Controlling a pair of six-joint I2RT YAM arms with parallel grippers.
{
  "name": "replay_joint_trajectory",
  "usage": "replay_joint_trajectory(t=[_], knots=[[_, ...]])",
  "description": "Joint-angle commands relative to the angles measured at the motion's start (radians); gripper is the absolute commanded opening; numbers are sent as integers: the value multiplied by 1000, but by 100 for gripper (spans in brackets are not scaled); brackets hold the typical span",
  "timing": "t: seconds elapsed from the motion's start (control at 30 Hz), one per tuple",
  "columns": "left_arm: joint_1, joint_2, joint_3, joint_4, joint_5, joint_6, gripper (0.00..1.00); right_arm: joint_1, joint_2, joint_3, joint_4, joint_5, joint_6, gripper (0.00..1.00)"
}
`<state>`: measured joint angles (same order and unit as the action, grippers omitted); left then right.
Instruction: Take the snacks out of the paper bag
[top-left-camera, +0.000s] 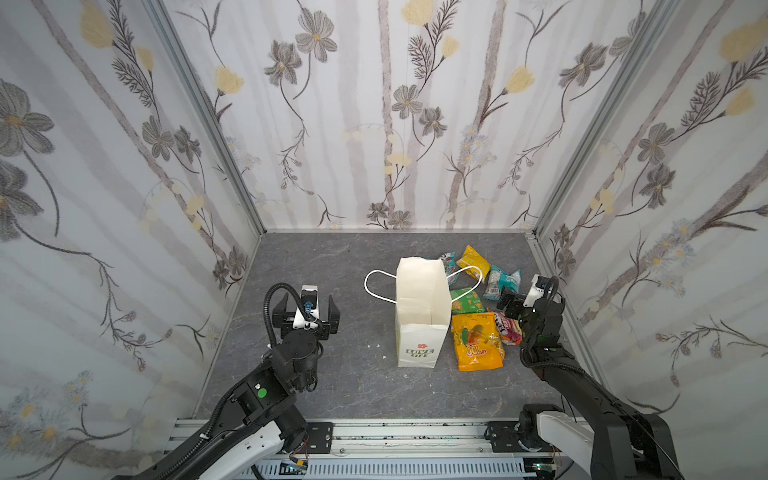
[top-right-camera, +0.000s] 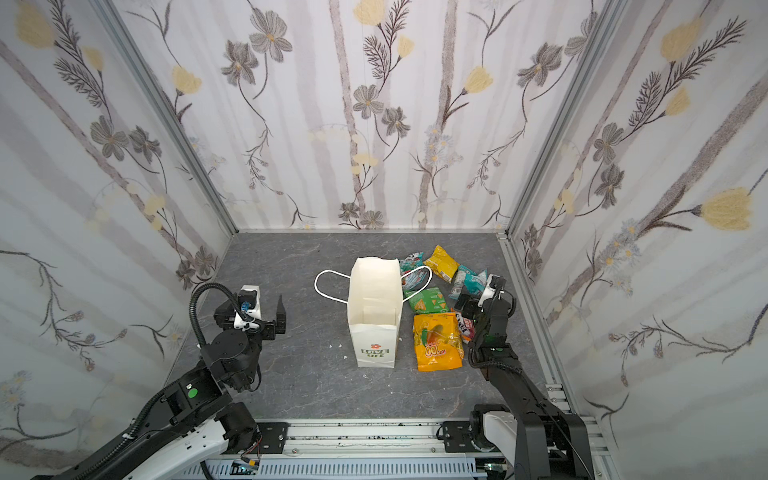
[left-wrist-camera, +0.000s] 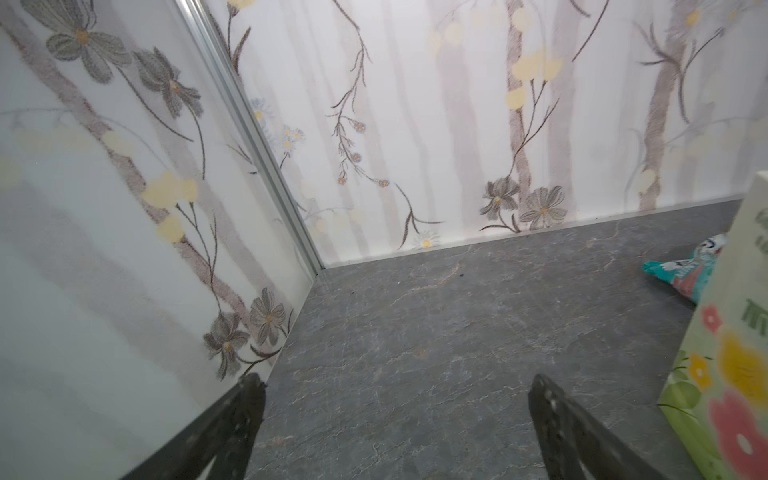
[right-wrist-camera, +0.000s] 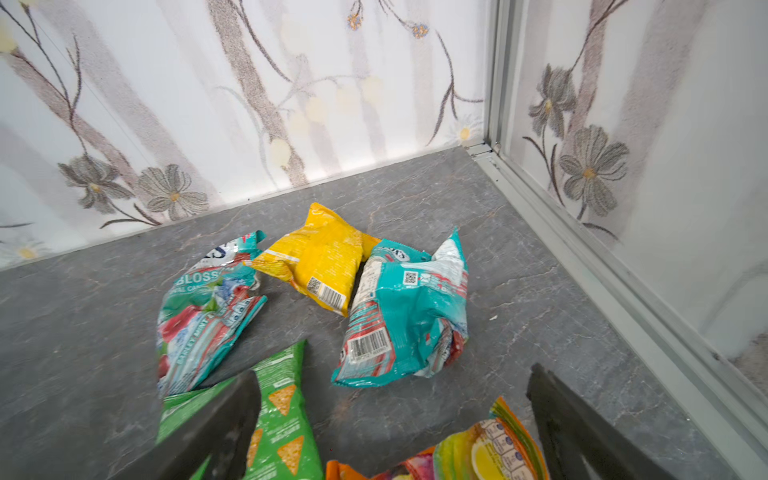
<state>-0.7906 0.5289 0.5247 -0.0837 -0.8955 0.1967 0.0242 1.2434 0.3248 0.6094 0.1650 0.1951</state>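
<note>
The white paper bag (top-left-camera: 422, 311) (top-right-camera: 374, 311) stands upright mid-table, mouth open, and only white paper shows inside. The snacks lie on the table to its right: a large orange pouch (top-left-camera: 478, 340), a green packet (top-left-camera: 465, 300) (right-wrist-camera: 282, 415), a yellow one (top-left-camera: 473, 259) (right-wrist-camera: 324, 257), two teal ones (top-left-camera: 503, 282) (right-wrist-camera: 403, 316) (right-wrist-camera: 208, 316) and a red-and-white one (top-left-camera: 509, 328). My right gripper (top-left-camera: 513, 305) (right-wrist-camera: 392, 372) hangs open and empty just above these packets. My left gripper (top-left-camera: 307, 301) (left-wrist-camera: 397, 378) is open and empty, well left of the bag.
The bag's cord handles (top-left-camera: 376, 286) droop outward on both sides. The right wall and its metal rail (right-wrist-camera: 582, 266) run close to the right of the snacks. Bare grey table (left-wrist-camera: 415, 324) lies between the left gripper and the bag (left-wrist-camera: 739, 353).
</note>
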Motion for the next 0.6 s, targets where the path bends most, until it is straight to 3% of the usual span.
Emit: replay_joint_trajectory(t=[0.0, 0.2, 0.27, 0.33, 0.43, 0.57], knots=[[59, 2, -87, 196, -12, 5, 100, 3, 75, -33, 319, 38, -86, 100], [205, 82, -258, 421, 17, -91, 100, 32, 198, -65, 525, 43, -168, 100], [256, 128, -293, 470, 51, -110, 100, 31, 282, -145, 778, 36, -177, 100], [310, 175, -318, 516, 106, -110, 100, 25, 238, -141, 691, 52, -153, 100], [397, 266, -355, 628, 195, -144, 100, 18, 264, -138, 725, 13, -161, 100], [551, 456, -354, 773, 399, -198, 100, 17, 261, -132, 709, 12, -164, 100]])
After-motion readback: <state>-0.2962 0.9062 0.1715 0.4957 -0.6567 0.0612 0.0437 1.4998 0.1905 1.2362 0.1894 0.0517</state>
